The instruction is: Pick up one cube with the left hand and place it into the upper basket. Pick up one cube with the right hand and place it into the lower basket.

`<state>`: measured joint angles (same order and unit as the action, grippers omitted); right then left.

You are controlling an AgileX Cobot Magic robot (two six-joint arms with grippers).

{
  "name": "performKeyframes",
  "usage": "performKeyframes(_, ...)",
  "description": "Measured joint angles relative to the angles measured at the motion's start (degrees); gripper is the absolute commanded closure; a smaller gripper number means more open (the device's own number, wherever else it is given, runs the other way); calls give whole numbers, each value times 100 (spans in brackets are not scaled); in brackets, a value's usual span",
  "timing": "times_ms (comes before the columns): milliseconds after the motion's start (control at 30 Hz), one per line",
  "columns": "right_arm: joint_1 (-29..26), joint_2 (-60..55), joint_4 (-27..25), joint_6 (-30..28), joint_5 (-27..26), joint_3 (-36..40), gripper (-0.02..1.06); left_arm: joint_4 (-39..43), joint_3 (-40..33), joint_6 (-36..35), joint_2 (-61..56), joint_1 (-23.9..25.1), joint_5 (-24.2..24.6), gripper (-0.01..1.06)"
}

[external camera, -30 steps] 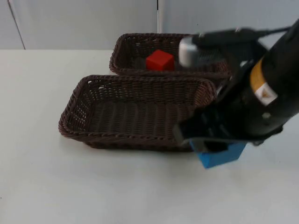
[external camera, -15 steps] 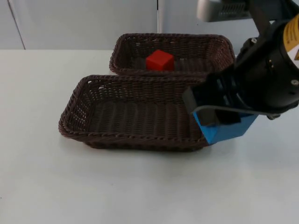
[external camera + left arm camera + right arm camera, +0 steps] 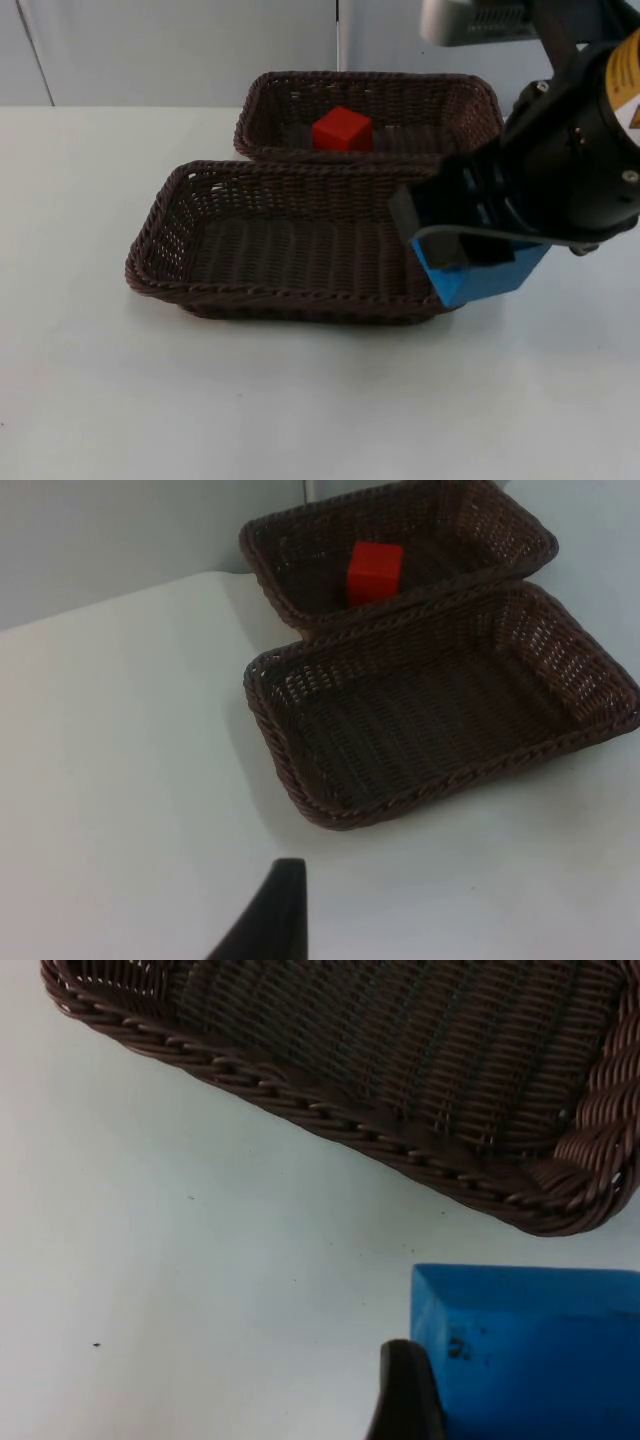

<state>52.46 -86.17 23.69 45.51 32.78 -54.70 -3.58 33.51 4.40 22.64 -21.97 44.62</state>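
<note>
Right gripper [image 3: 455, 262] clamps blue cube [image 3: 480, 280] beside lower basket [image 3: 290, 245]; one red cube [image 3: 341, 130] in upper basket [image 3: 370, 110]; left gripper [image 3: 265, 920] state unclear.

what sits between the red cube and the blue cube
In the top view, the two baskets' adjoining rims lie between the red cube and blue cube.

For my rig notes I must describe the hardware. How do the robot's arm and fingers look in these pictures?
The right arm is bulky and matte black, with rounded joint housings. It carries an orange-yellow band with a small white warning label, and a light grey block sits at its upper end. The right gripper is black and boxy. Both wrist views show one slim black fingertip: the left gripper's is tapered, the right one's rounded.
</note>
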Motion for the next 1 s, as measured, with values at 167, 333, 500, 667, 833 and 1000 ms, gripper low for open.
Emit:
performKeyframes(167,0,0,74,-74,-76,0,105,0,0,0,0,0,0,0)
performKeyframes(333,0,0,102,-160,-199,-29,105,0,0,0,0,0,0,0)
performKeyframes(500,0,-267,126,-489,-142,-592,105,0,0,0,0,0,0,0)
performKeyframes(667,0,-966,126,-722,-11,-1272,105,0,0,0,0,0,0,0)
performKeyframes(833,-134,-1804,126,-865,31,-2104,105,0,0,0,0,0,0,0)
performKeyframes(1000,-540,-2682,126,-916,31,-3005,105,0,0,0,0,0,0,0)
